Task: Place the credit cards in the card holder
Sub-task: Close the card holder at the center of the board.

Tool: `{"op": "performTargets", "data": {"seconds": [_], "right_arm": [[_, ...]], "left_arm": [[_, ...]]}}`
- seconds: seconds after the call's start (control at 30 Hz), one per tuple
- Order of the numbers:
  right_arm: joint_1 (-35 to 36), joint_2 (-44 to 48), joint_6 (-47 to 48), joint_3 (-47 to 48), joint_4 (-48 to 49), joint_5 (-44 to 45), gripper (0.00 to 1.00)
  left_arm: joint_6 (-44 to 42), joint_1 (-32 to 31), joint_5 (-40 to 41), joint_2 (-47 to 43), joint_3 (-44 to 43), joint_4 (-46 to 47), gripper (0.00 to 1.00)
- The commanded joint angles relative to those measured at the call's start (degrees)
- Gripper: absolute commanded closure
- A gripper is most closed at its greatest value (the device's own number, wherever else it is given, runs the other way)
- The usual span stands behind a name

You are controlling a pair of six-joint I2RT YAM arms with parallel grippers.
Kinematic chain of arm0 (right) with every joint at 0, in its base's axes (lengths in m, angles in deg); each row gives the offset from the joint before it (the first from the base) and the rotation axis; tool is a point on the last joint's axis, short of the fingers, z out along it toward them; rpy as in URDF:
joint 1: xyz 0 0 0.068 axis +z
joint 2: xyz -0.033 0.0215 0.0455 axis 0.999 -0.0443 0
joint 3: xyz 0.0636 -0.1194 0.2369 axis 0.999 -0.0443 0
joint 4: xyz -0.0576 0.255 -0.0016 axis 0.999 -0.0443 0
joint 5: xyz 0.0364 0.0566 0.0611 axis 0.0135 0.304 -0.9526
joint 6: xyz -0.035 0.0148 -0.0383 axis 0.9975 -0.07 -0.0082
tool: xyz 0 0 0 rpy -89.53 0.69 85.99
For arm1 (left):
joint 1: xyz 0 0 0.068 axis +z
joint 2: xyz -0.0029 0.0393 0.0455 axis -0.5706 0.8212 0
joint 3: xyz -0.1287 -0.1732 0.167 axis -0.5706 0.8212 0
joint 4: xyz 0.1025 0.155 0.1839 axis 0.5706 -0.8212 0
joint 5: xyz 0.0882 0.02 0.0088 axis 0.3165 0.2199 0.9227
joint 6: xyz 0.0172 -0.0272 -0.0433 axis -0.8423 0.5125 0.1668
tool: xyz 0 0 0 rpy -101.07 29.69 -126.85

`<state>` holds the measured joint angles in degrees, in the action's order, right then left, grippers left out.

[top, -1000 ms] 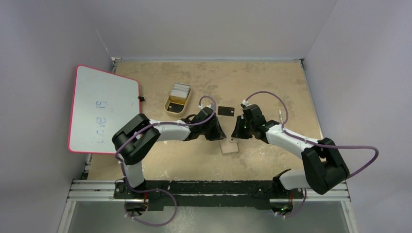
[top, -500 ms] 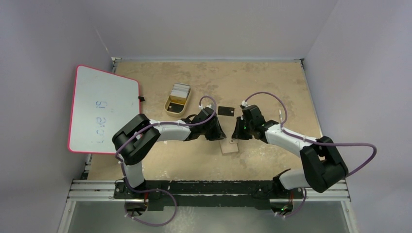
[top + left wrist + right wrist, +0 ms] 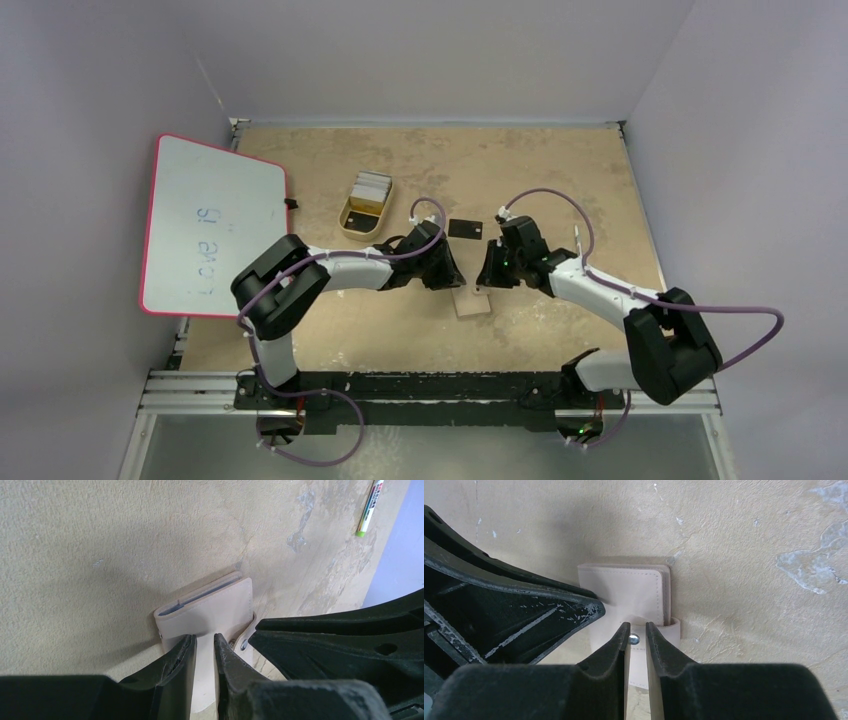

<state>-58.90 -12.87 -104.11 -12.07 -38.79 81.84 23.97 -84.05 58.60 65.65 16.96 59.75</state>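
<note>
Card holder (image 3: 472, 302) mid-table, folded, both my grippers at it.

Top: left gripper (image 3: 455, 283) and right gripper (image 3: 486, 280) meet nose to nose over it. Credit cards (image 3: 372, 185) sit in the yellow tray (image 3: 347, 222), well apart, and one black card (image 3: 463, 228) lies loose on the table (image 3: 560, 180) just behind. Left wrist: my fingers (image 3: 175, 667) are part open at the beige cover, with the blue-grey pocket edge showing at the far end. Right wrist: fingers (image 3: 616, 652) slightly apart just over the strap at the snap button (image 3: 634, 639). Risks, my read: neither gripper has a grip yet, so a pull to unsnap could slip off the strap or lift the whole holder. The gripper bodies are nearly touching, so any sideways move could knock them together.
</note>
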Motion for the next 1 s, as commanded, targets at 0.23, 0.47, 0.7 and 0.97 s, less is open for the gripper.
{"op": "performTargets", "data": {"seconds": [0.23, 0.47, 0.7, 0.97], "right_arm": [[0.9, 0.9, 0.4, -1.1, 0.9, -2.7, 0.81], [2.1, 0.8, 0.1, -1.0, 1.0, -2.5, 0.81], [3.3, -0.4, -0.4, -0.8, 0.7, -1.0, 0.82], [5.3, -2.0, -1.3, 0.6, -1.7, 3.8, 0.83]], "left_arm": [[-2.2, 0.0, 3.5, 2.1, -0.9, -3.2, 0.80], [-2.2, 0.0, 3.6, 2.0, -0.8, -3.3, 0.80], [-2.1, 0.0, 3.7, 1.9, -0.7, -3.2, 0.80], [-2.1, 0.0, 3.8, 1.7, -0.4, -3.2, 0.80]]}}
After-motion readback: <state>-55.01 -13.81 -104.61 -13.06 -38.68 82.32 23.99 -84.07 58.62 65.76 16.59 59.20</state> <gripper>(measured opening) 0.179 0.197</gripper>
